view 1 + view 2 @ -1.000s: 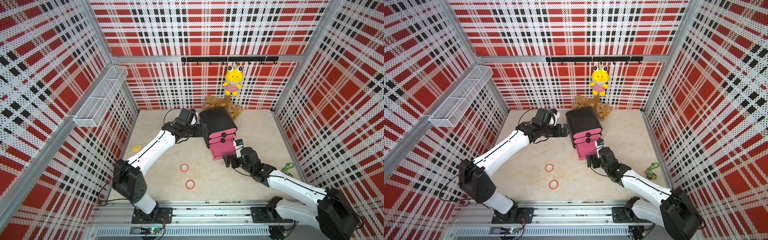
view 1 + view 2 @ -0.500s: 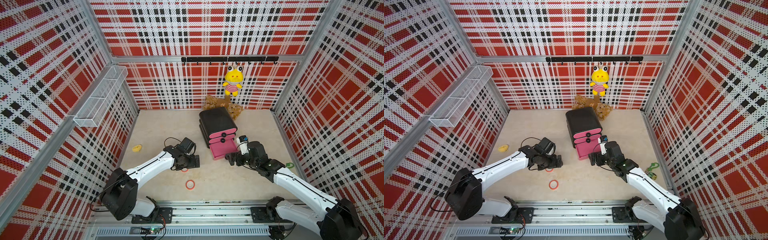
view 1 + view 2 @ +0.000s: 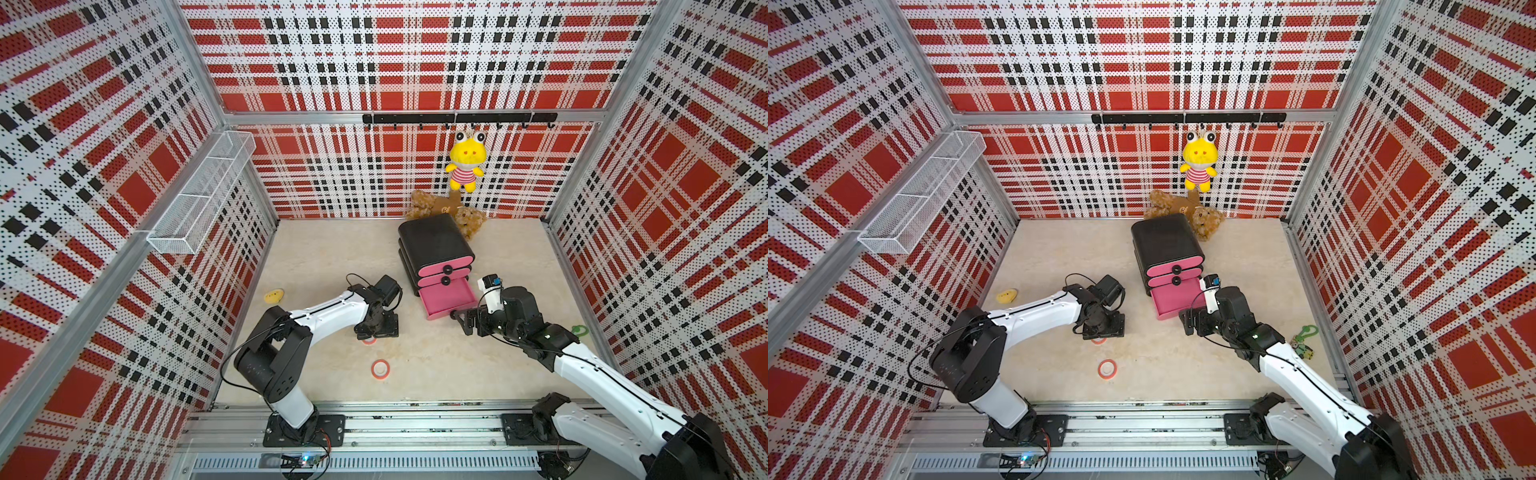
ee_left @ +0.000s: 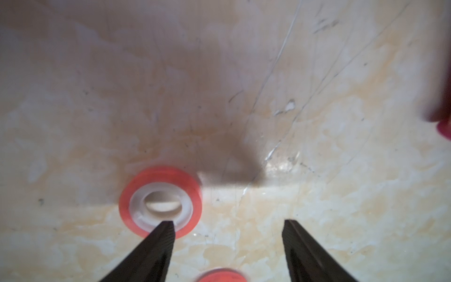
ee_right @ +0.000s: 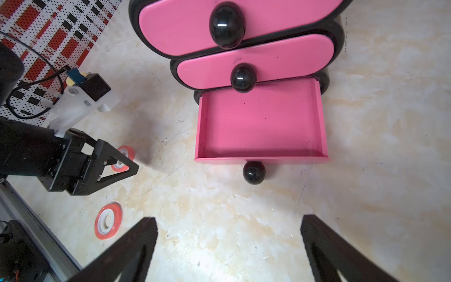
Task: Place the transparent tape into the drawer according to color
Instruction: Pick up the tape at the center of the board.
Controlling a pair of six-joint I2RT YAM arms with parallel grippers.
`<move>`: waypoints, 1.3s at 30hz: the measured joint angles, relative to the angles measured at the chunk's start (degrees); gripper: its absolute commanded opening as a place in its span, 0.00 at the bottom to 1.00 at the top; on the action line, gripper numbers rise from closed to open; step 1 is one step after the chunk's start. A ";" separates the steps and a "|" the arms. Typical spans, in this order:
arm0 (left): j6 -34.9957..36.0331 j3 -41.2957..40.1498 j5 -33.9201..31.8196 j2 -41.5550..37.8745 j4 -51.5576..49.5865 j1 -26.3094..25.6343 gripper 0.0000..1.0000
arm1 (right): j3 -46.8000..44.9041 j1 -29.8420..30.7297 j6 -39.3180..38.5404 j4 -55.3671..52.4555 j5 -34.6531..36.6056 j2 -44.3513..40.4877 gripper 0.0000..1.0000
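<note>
In both top views a beige marbled table point(image 3: 332, 257) sits inside 3 walls point(image 3: 415, 62) of red, black and white plaid perforated panel. A white wire basket point(image 3: 199, 199) hangs on the left wall, and a yellow frog plush point(image 3: 465, 160) hangs from the back wall's black hook rail point(image 3: 415, 118). Near the back edge stands the black cabinet point(image 3: 434, 241). Its bottom drawer point(image 3: 446, 299) is open and the 2 above are shut. The left pincer point(image 3: 376, 330) points down over the rear red tape ring point(image 3: 369, 341), mostly hiding it. The front red tape ring point(image 3: 374, 369) lies apart, nearer the front edge. The right pincer point(image 3: 461, 322) sits just before the open drawer.

The left wrist view adds the jaws. They are fairly wide, with 1 fingertip point(image 4: 164, 234) over the rear red tape ring's point(image 4: 161, 174) white core and the other beside it over bare table, gripping nothing.

The right wrist view shows the right pincer wide and holding nothing. It also shows the drawer's black knob point(image 5: 253, 172) and both rings on the table outside the drawer.
</note>
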 measured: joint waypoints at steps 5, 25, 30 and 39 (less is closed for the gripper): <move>1.14 1.20 -0.50 1.51 -0.09 0.26 0.71 | 0.00 -0.42 0.24 -0.13 -0.26 -0.48 1.00; 2.91 1.05 -1.36 3.23 -1.97 0.24 0.68 | 0.00 -1.95 0.59 -0.79 -0.85 -0.81 1.00; 3.48 0.72 -2.03 4.37 -2.19 0.24 0.66 | 0.00 -2.12 0.59 -0.92 -1.03 -1.11 1.00; 4.92 0.85 -2.67 6.05 -2.16 0.20 0.31 | 0.02 -2.38 0.61 -1.60 -1.09 -1.40 1.00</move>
